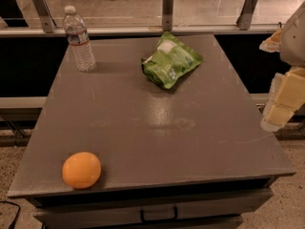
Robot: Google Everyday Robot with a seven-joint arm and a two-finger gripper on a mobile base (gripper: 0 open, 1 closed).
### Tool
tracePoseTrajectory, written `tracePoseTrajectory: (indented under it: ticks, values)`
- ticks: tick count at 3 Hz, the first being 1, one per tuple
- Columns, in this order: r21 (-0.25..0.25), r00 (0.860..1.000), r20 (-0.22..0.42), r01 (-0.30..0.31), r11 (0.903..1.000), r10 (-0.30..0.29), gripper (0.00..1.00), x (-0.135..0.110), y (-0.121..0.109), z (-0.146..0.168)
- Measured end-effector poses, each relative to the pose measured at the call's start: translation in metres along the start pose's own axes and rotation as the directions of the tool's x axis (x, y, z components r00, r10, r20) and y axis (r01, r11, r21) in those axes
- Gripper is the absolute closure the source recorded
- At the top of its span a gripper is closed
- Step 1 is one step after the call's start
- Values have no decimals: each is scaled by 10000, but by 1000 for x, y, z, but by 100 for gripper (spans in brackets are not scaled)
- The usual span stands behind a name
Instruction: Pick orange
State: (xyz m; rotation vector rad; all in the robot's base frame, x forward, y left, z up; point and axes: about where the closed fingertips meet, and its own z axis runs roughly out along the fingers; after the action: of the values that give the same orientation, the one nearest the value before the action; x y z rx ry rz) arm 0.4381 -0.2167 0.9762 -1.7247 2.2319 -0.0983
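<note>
1. Camera view: the orange (81,170) sits at the lower left of the frame, on the near left corner of the grey desk (157,128), close to the front edge and with nothing touching it.
2. My claw (279,109) hangs at the right edge of the frame, off the side of the desk and well apart from the fruit. I cannot tell whether it is open or closed.
3. I judge the orange to be firm, moderately heavy and smooth-skinned. Being round, it is likely to roll or squirt out of a grip.
4. I would grip across its widest middle from above, squeezing gently.
5. A clear water bottle (79,39) stands upper left, and a green snack bag (171,59) lies upper centre. Both carry labels, but I can read no writing on either.
</note>
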Motion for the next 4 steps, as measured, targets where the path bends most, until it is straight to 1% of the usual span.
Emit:
tracePoseTrajectory:
  ticks: [1,2,3,4]
  values:
    - [2,10000,1,0,10000,0,0,0,0,0]
    - [13,9988,332,361,9993,-362,0,-16,0,2]
    - [-141,9920,841,952,9954,-937,0,-42,5,8]
    - [-514,9794,1409,1530,9869,-1445,0,-71,15,21]
